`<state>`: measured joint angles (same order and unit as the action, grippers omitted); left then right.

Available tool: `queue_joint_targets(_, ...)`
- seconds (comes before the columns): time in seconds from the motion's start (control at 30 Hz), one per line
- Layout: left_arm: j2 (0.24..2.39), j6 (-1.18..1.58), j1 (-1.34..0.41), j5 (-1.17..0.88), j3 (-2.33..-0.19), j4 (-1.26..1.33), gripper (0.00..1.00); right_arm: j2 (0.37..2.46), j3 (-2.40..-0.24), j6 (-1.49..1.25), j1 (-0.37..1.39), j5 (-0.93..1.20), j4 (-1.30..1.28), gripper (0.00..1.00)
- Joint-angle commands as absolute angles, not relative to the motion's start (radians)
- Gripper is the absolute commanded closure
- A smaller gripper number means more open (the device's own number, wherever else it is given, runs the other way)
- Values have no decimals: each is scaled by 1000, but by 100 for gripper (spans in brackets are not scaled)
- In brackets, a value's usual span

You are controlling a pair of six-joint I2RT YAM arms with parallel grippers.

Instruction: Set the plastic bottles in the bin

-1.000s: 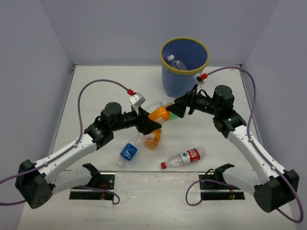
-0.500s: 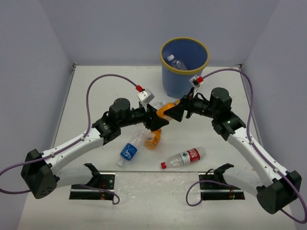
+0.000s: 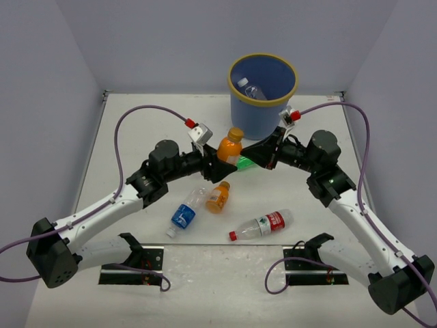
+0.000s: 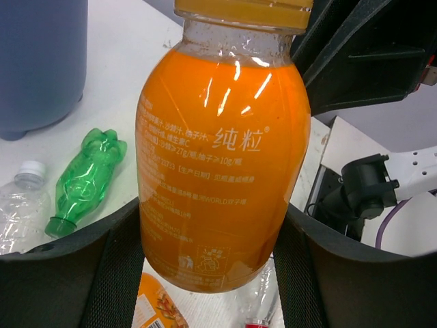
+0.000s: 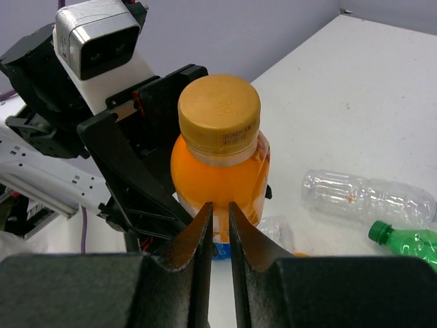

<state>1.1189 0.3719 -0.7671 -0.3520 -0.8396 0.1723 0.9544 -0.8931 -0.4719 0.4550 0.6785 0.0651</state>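
Observation:
My left gripper (image 3: 220,164) is shut on an orange bottle (image 3: 229,148) with a yellow cap, held upright above the table; it fills the left wrist view (image 4: 218,157). The right gripper (image 3: 244,154) is shut with nothing between its fingers, its tips (image 5: 218,220) just in front of that bottle (image 5: 220,147). A green bottle (image 3: 247,162) lies beneath the grippers. A second orange bottle (image 3: 218,197), a blue-labelled one (image 3: 183,215) and a red-labelled one (image 3: 263,223) lie on the table. The blue bin (image 3: 263,109) with a yellow rim stands behind, a clear bottle (image 3: 251,89) inside.
A crushed clear bottle (image 5: 369,198) lies beside the green one (image 5: 410,240) on the white table. Grey walls close in the left, right and back. Two black clamps (image 3: 140,256) (image 3: 311,253) sit at the near edge.
The left arm has turned the orange bottle upright and lifted it. The right gripper has gone from wide open to shut and drawn back slightly to the right.

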Motion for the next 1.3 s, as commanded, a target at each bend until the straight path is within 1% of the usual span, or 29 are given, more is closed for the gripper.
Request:
queue_joint_targets(0.0,1111,332,-787,-456,-845,267,100,978,-891,-468,462,692,126,85)
queue_joint_targets(0.03,1111,331,-787,-457,-843,267,100,980,-890,-474,462,693,129,83)
queue_joint_targets(0.07,1111,329,-788,-461,-841,268,100,986,-893,-481,462,693,132,77)
queue_joint_targets(0.1,1111,327,-788,-464,-839,273,100,990,-894,-484,462,695,132,58)
queue_joint_targets(0.13,1112,326,-788,-470,-838,281,100,996,-896,-486,462,698,132,47)
queue_joint_targets(0.2,1114,324,-790,-511,-828,302,100,1025,-908,-495,462,724,137,30)
queue_joint_targets(0.3,1122,324,-795,-541,-825,323,100,1064,-926,-502,463,795,149,25)
queue_joint_targets(0.43,1126,319,-798,-525,-827,316,100,1093,-931,-508,472,825,170,25)
queue_joint_targets(0.5,1131,320,-799,-521,-827,312,100,1098,-926,-518,479,830,201,27)
queue_joint_targets(0.53,1135,321,-799,-521,-827,311,100,1098,-923,-523,481,831,211,33)
queue_joint_targets(0.67,1148,322,-801,-521,-834,305,100,1095,-907,-543,483,813,244,78)
queue_joint_targets(0.73,1151,324,-801,-512,-839,287,99,1084,-899,-541,483,773,248,91)
queue_joint_targets(0.77,1152,322,-801,-511,-843,285,96,1076,-896,-538,483,753,247,91)
queue_joint_targets(0.8,1150,322,-801,-497,-848,264,55,1067,-900,-532,483,704,226,95)
queue_joint_targets(0.83,1145,323,-801,-474,-848,246,7,1062,-911,-523,483,643,192,96)
queue_joint_targets(0.87,1138,325,-801,-453,-849,230,0,1062,-924,-518,482,598,168,98)
queue_joint_targets(0.93,1122,330,-801,-396,-850,192,0,1063,-953,-502,477,517,124,100)
queue_joint_targets(1.0,1086,343,-801,-252,-841,122,0,1078,-1026,-479,457,410,71,100)
queue_joint_targets(1.1,1026,380,-801,-131,-810,31,0,1108,-1091,-440,420,328,40,100)
queue_joint_targets(1.13,1010,394,-801,-48,-799,8,0,1141,-1151,-427,414,248,25,100)
queue_joint_targets(1.17,993,410,-801,-14,-787,-17,0,1141,-1186,-416,408,247,11,100)
queue_joint_targets(1.27,918,504,-801,160,-724,-158,0,1268,-1329,-387,368,114,-63,100)
